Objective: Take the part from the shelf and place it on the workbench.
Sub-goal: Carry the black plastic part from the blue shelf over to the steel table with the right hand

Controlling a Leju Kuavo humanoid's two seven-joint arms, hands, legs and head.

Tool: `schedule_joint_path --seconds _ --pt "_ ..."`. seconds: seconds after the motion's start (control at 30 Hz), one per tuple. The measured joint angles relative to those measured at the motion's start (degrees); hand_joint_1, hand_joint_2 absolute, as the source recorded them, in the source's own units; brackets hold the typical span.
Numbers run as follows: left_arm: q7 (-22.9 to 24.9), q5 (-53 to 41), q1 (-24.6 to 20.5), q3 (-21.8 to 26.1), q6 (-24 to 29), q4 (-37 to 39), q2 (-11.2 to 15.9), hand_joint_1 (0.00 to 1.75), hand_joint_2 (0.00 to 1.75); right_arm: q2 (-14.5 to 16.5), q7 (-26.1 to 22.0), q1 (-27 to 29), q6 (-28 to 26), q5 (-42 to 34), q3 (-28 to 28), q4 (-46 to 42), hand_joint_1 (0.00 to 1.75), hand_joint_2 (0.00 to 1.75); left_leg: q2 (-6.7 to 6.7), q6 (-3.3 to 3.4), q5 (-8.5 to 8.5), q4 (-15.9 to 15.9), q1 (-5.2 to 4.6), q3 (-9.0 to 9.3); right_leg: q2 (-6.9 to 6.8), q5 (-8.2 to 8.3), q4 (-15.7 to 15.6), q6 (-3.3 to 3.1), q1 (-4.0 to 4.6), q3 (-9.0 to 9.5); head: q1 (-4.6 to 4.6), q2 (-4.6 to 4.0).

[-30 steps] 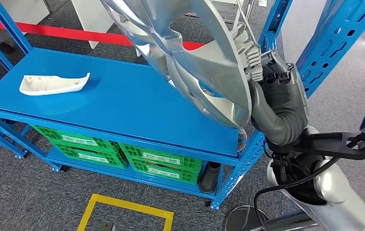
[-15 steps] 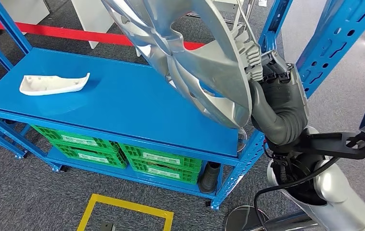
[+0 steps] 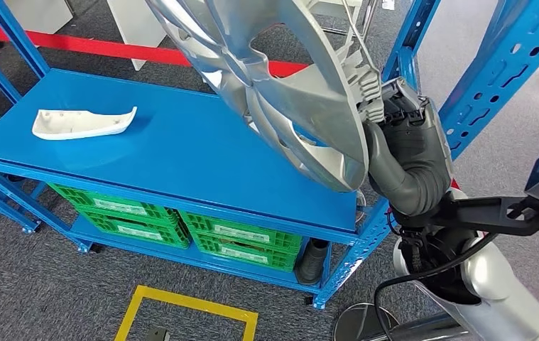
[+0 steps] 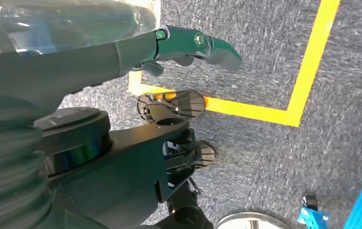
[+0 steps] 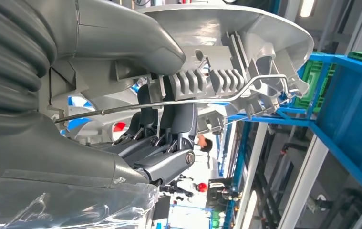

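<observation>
Gripping silver part (image 3: pixel 280 92) w/ right hand (image 3: pixel 401 153).

Blue metal shelf (image 3: pixel 181 153) stands on grey carpet floor (image 3: pixel 32 291). A white plastic piece (image 3: pixel 82 123) lies flat near the left end of its upper deck. Green crates (image 3: pixel 181 231) sit side by side on the lower deck.
</observation>
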Motion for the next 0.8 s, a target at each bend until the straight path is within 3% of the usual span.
schedule_joint_path --seconds 0.17,0.3,0.37,0.4,0.47,0.53,0.57,0.67,0.73,0.8 --pt "0.0 0.13 0.0 -0.01 -0.01 0.0 -0.02 0.0 1.75 -0.15 0.0 0.09 -0.32 0.0 0.0 0.0 1.75 1.75 0.0 0.12 -0.08 0.11 -0.09 -0.01 0.0 0.08 -0.2 0.19 -0.02 0.01 -0.02 0.0" --pt "0.09 0.14 -0.01 -0.03 -0.01 0.0 -0.02 0.0 1.75 -0.21 0.01 0.21 -0.55 0.0 -0.01 -0.01 1.75 1.75 0.0 0.75 0.05 -0.05 -0.15 0.14 0.04 0.3 -0.59 0.89 -0.17 0.16 -0.08 0.0" --pt "0.13 0.16 -0.06 -0.03 -0.01 0.0 -0.05 0.0 1.75 -0.36 0.02 0.24 -0.63 0.0 -0.04 -0.01 1.75 1.75 0.16 1.08 0.63 -1.09 0.25 0.67 0.01 -0.56 0.39 1.08 -0.1 -0.19 0.01 0.0" --pt "0.15 0.18 -0.1 -0.03 -0.02 0.0 -0.07 0.0 1.75 -0.45 0.02 0.26 -0.68 0.0 -0.05 -0.01 1.75 1.75 0.24 1.18 0.87 -1.56 0.47 0.92 -0.01 -1.76 2.33 1.11 -0.1 -1.07 0.08 0.0" --pt "0.22 0.26 -0.12 -0.04 -0.01 0.0 -0.11 0.0 1.75 -0.6 0.03 0.43 -0.76 0.0 -0.03 0.0 1.75 1.75 0.3 1.21 0.94 -1.77 0.61 1.07 -0.03 -5.05 9.29 1.18 -0.18 -4.51 0.18 0.0" --pt "0.26 0.34 -0.07 -0.05 0.0 0.0 -0.14 0.0 1.75 -0.71 0.07 0.77 -0.85 0.0 0.01 0.02 1.75 1.75 0.27 0.98 0.75 -1.69 0.73 1.16 -0.05 -6.07 14.49 1.41 -0.3 -7.37 0.2 0.0" --pt "0.26 0.38 -0.04 -0.07 0.0 0.0 -0.14 0.0 1.75 -0.75 0.12 0.9 -0.91 0.0 0.01 0.05 1.75 1.75 0.23 0.74 0.58 -1.6 0.86 1.29 -0.06 -4.94 14.16 1.54 -0.38 -7.44 0.2 0.0" --pt "0.27 0.57 -0.05 -0.1 -0.01 0.02 -0.13 0.0 1.75 -0.83 0.26 1.01 -1.08 0.0 0.03 0.19 1.75 1.75 0.08 -0.53 -0.44 -0.83 1.29 1.8 -0.13 0.54 4.73 1.88 -0.6 -3.23 0.25 0.0" --pt "0.29 0.69 -0.1 -0.13 -0.01 0.05 -0.09 0.0 1.75 -0.86 0.26 1.06 -1.17 0.0 0.02 0.25 1.75 1.75 0.02 -1.41 -0.95 -0.33 1.27 1.81 0.0 0.98 1.51 1.18 -0.41 -1.64 0.24 0.01" --pt "0.33 0.75 -0.08 -0.17 -0.02 0.07 -0.09 0.0 1.75 -0.86 0.27 1.15 -1.26 0.0 0.0 0.27 1.75 1.75 0.01 -2.0 -1.0 -0.4 1.27 1.9 0.13 0.5 1.5 0.01 -0.21 -1.64 0.07 0.01"
